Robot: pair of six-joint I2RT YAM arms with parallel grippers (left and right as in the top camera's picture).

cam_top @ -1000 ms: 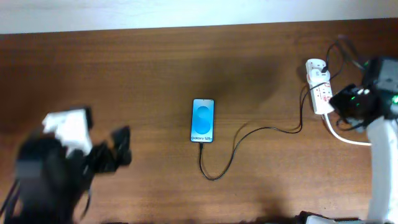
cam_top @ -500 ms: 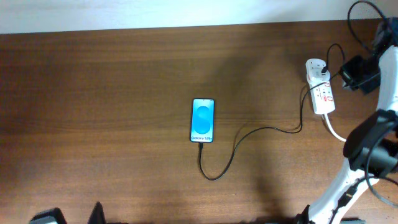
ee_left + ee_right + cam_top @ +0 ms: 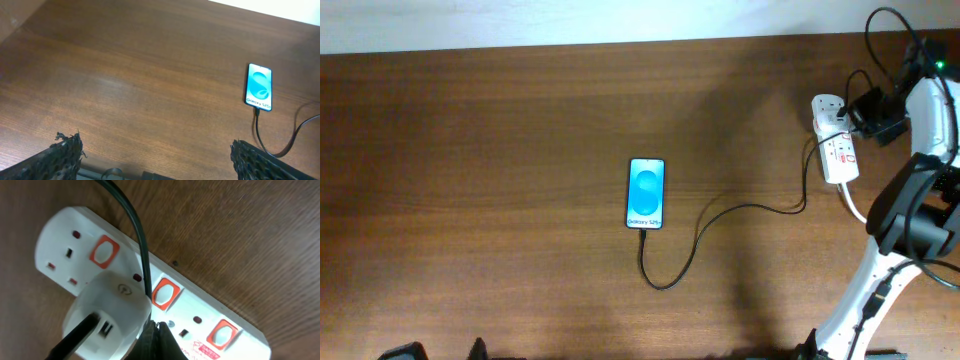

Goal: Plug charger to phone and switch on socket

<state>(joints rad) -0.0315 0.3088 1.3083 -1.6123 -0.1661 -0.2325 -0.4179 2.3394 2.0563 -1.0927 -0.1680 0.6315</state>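
Note:
The phone [image 3: 647, 193] lies flat mid-table with its blue screen lit; it also shows in the left wrist view [image 3: 259, 86]. The black charger cable [image 3: 692, 250] meets the phone's bottom edge, loops and runs right to a white adapter [image 3: 107, 307] plugged into the socket [image 3: 835, 150]. In the right wrist view the socket [image 3: 200, 305] shows three red switches. My right gripper [image 3: 156, 330] is shut and empty, its tip on the strip just below the middle switch [image 3: 163, 292]; it also shows in the overhead view [image 3: 857, 120]. My left gripper [image 3: 155, 150] is open and empty, high over the table's near edge.
The socket's thick white cord [image 3: 857, 207] trails toward the right arm's base [image 3: 910, 215]. The right arm's own black wiring [image 3: 880, 25] arcs above the socket. The table's near edge [image 3: 150, 172] lies right under my left gripper.
My left arm has pulled back to the table's near edge and almost out of the overhead view. My right arm has come down and brought its gripper onto the socket. Phone and cable have not moved.

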